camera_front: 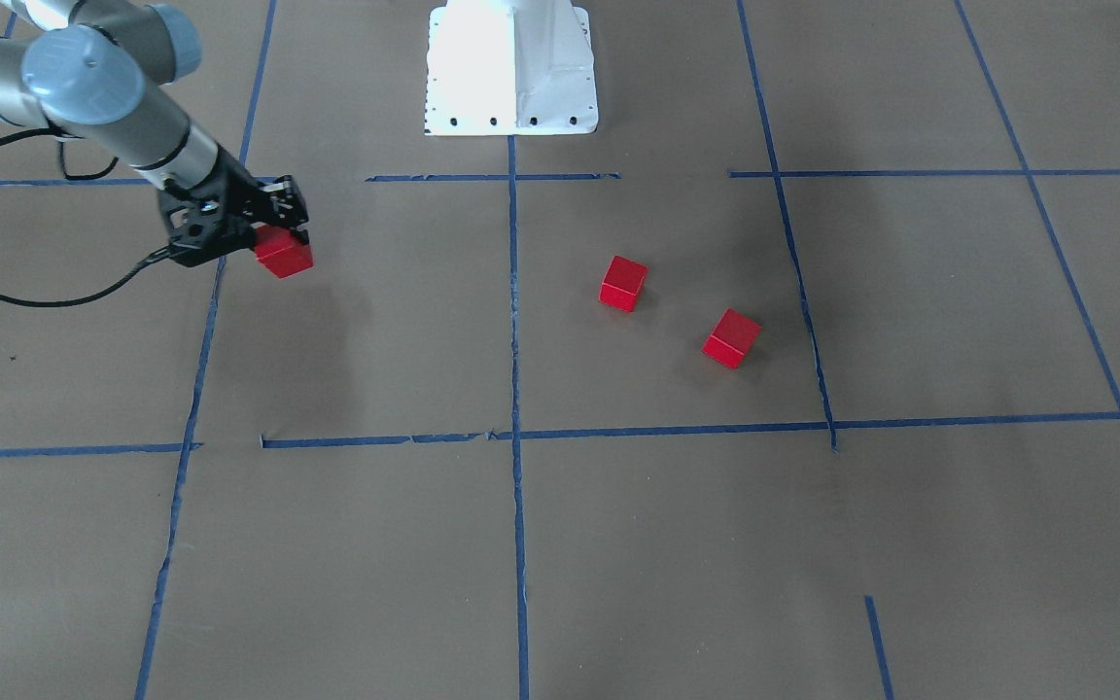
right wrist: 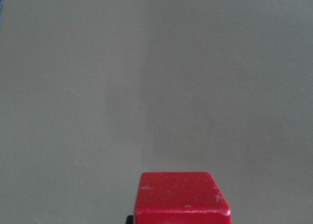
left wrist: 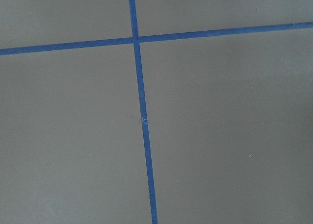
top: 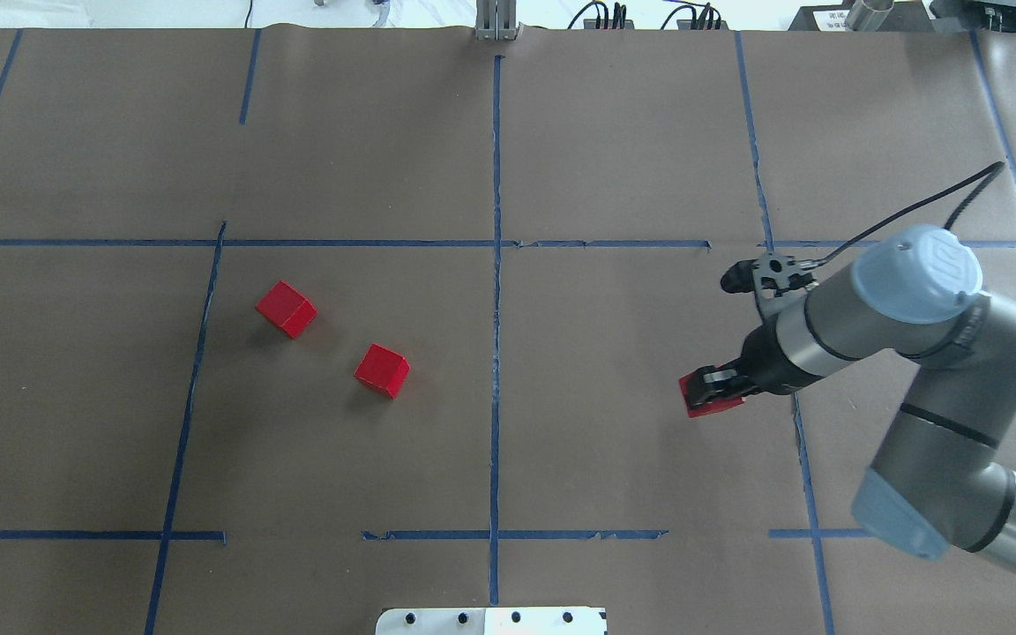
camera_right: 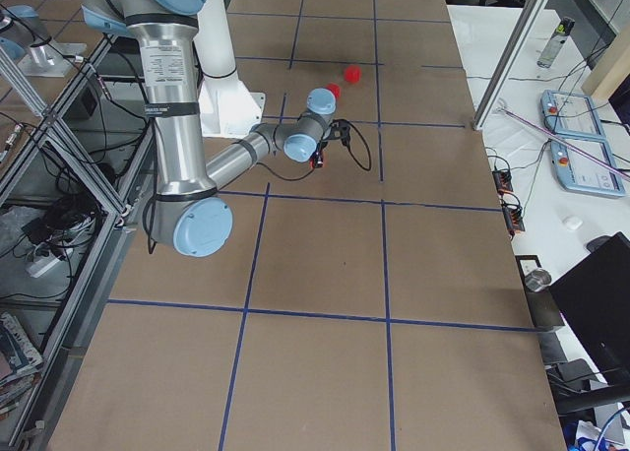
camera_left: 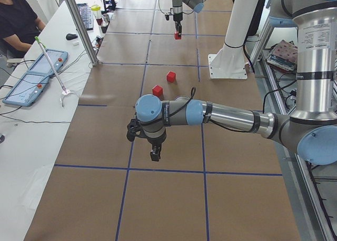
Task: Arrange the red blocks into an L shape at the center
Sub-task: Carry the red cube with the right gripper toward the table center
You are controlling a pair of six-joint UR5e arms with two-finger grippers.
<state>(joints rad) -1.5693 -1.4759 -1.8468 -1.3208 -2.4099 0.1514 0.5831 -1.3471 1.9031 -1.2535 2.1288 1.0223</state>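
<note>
So the right fingers (top: 718,377) were clamped on one red cube (top: 709,399), out on the robot's right side of the table (top: 614,132) and well apart from the center line (top: 496,353) of blue tape. Going by its shadow, it seemed lifted a bit off the paper. The other two sat loose on the opposite side of that line, the nearer cube (top: 382,370) and the farther cube (top: 286,309), close to each other but not touching, each turned at its own angle. Biggest risk imo: only the top of the held cube looked pinched, so a quick swing toward the middle could twist it or let it slip out. If it landed skewed, the L wouldn't close up flush, and nudging it square could shove a neighbour away. Both arms heading for the same spot could also bump. The left fingers (camera_left: 154,149) only showed from the side camera, over bare paper, so I couldn't tell if they were spread or closed.
</note>
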